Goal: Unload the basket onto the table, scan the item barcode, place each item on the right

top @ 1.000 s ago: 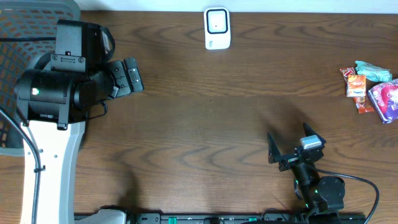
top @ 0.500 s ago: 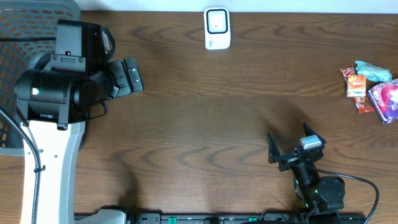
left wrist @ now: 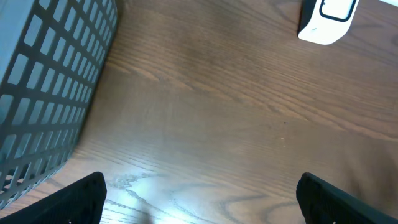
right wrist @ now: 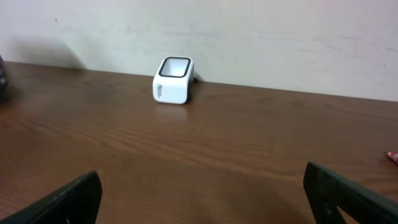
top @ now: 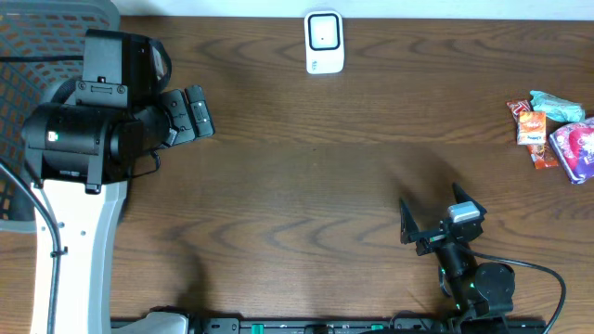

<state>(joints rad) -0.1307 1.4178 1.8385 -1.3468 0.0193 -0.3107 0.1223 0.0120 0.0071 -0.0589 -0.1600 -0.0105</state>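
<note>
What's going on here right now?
Nothing is being handled yet. The left pincer and right pincer are both open and empty above the brown wooden table. The small white box-shaped barcode scanner stands at the far edge. The colourful snack packets lie untouched at the right edge.

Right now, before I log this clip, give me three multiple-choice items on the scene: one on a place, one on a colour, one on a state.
1. Where on the table does the scanner stand?
A. far edge, middle
B. near edge, left
C. right edge
2. What colour is the scanner's housing?
A. black
B. white
C. red
3. How does the right tool stand?
A. shut on a packet
B. shut, empty
C. open, empty

1 A: the overhead view shows it mid-table at the far edge.
2 B: its body is white around a dark-rimmed window.
3 C: its fingers are spread apart with only bare wood between them.
</note>
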